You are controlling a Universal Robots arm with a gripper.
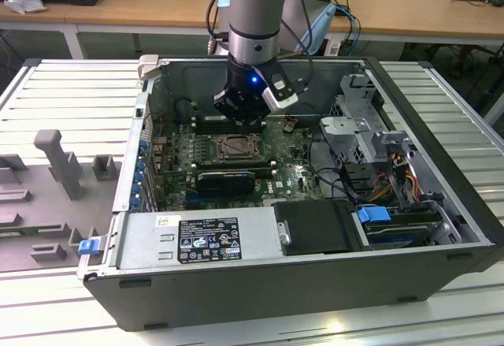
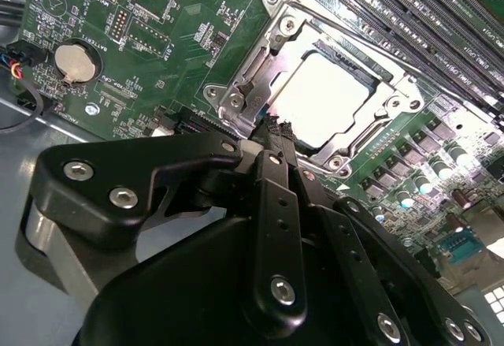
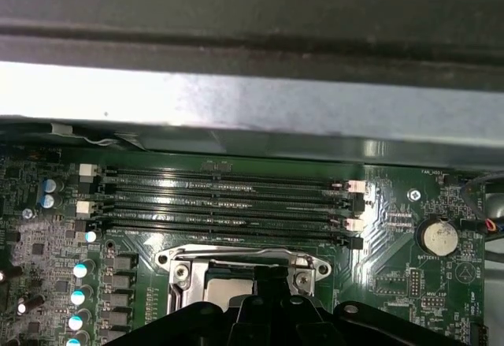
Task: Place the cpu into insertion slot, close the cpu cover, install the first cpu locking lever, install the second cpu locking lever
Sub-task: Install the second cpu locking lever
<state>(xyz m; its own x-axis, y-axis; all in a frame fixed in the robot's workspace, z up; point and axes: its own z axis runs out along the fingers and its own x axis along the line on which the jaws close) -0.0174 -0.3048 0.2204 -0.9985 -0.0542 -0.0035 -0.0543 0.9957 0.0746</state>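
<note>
The arm reaches down into the open computer case, and my gripper hangs right over the insertion slot on the green board. In the second wrist view the cpu lies flat in the socket, its pale face showing through the cut-out of the cpu cover, which lies down over it. My gripper is shut, its black tips pressed together at the socket's near edge, with nothing visibly between them. The first wrist view shows the slot's silvery rim and my gripper just above it.
Long black memory slots run beside the socket, with the case wall beyond them. A long black card lies on its other side. A black drive box, cables and a coin battery are nearby.
</note>
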